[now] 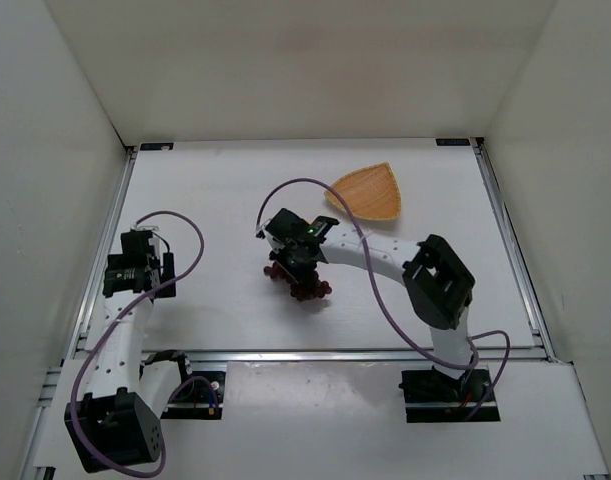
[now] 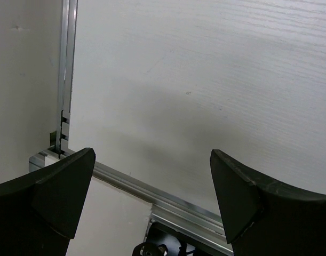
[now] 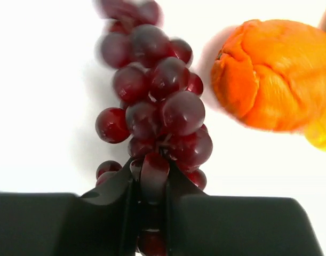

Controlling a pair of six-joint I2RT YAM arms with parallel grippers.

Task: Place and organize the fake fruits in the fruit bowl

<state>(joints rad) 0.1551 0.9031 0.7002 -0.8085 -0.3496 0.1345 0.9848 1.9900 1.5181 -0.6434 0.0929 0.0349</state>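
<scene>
A dark red-purple grape bunch [image 3: 157, 96] lies on the white table, and my right gripper [image 3: 150, 181] is shut on a grape at its near end. In the top view the bunch [image 1: 309, 288] shows just below that gripper [image 1: 297, 268]. A small orange [image 3: 269, 74] sits close behind the grapes. A bit of the yellow fruit [image 3: 320, 133] shows at the right edge behind the orange. The tan fruit bowl [image 1: 370, 192] lies farther back right and holds nothing. My left gripper [image 2: 152, 186] is open, with nothing held between its fingers [image 2: 237, 192].
Aluminium rails [image 1: 335, 353] run along the table's near edge and its sides. White walls [image 1: 65, 150] enclose the table. Purple cables [image 1: 295, 190] loop over both arms. In the left wrist view, the rail [image 2: 152, 189] and a black mount [image 2: 173, 242] show below the fingers.
</scene>
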